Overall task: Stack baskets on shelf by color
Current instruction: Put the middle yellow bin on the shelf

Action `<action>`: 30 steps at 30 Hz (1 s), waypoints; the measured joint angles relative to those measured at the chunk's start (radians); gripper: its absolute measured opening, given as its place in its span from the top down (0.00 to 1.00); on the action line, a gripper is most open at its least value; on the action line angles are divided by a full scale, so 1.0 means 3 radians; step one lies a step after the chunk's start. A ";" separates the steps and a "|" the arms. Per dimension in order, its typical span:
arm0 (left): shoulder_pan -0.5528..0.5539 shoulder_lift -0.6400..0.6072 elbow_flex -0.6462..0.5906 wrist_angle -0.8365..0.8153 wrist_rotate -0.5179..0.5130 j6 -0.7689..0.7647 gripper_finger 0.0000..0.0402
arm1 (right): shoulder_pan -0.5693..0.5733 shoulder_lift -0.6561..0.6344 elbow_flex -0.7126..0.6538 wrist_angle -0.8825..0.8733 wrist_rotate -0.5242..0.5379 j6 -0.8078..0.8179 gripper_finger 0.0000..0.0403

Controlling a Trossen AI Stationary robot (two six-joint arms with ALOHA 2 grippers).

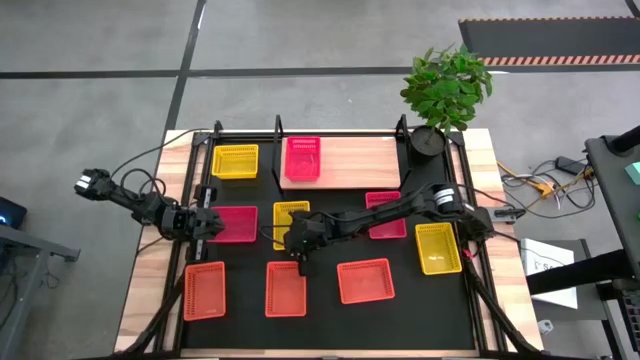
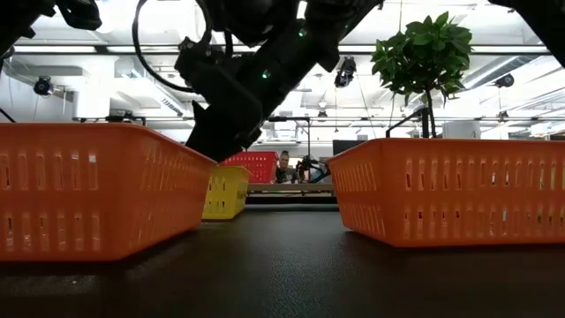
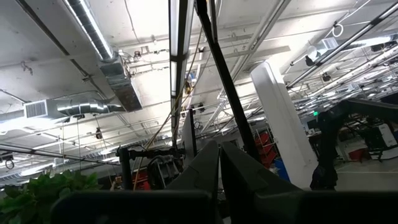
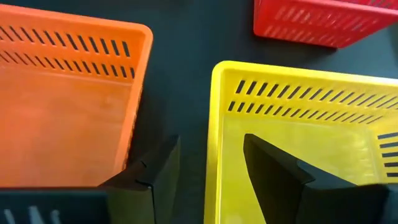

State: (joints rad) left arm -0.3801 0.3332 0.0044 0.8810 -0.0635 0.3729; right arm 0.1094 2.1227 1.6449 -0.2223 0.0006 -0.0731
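Picking up yellow basket: right gripper spread, straddling its rim; next, close & lift to shelf; left gripper idle, grip unclear.

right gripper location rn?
High view: the right gripper is mid-table, at the near edge of the central yellow basket, just above the middle orange basket. Its open fingers straddle that yellow basket's wall in the right wrist view.
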 joint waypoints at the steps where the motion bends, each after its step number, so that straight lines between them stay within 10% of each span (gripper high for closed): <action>1: 0.0001 0.0000 0.0000 -0.0001 -0.0001 0.0000 1.00 | -0.0004 0.0008 0.0001 0.0006 -0.0001 0.0006 0.59; 17: 0.0000 0.0000 0.0000 0.0000 -0.0004 0.0004 1.00 | -0.0017 0.0003 -0.0001 -0.0036 0.0004 -0.0238 0.96; 30: 0.0001 -0.0004 0.0000 0.0003 -0.0007 0.0003 1.00 | 0.0074 -0.0484 -0.0001 -0.0503 0.0004 -0.0480 0.98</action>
State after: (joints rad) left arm -0.3798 0.3320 0.0044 0.8818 -0.0655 0.3737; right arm 0.1316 1.9776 1.6447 -0.3731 0.0018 -0.2172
